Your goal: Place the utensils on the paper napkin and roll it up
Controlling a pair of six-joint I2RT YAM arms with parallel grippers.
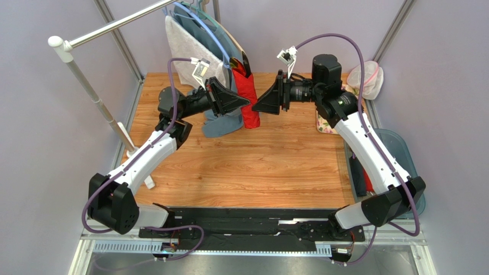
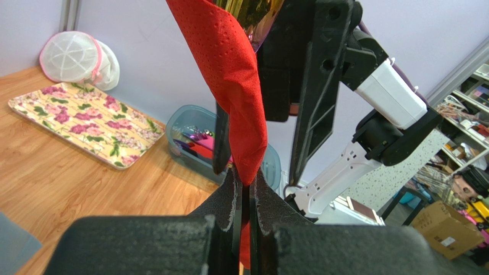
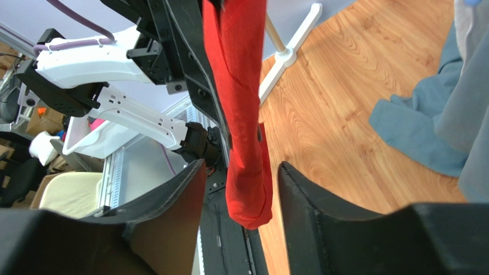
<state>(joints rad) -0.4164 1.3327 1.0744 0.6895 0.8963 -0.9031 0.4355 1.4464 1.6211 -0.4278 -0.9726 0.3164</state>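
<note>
Left gripper (image 2: 245, 179) clamps tight on the paper napkin (image 2: 232, 74), holding it aloft; right gripper (image 3: 241, 167) gapes open around its lower end, likely to re-grip.

Above the black base plate (image 1: 252, 224), the left arm (image 1: 150, 150) and right arm (image 1: 367, 143) have white shells on the long links and black joint housings. A purple cable (image 1: 169, 80) trails along each. The left pincer (image 1: 245, 103) and right pincer (image 1: 255, 106) are matte black and wedge-shaped, with grainy fingers (image 2: 226, 197).
</note>
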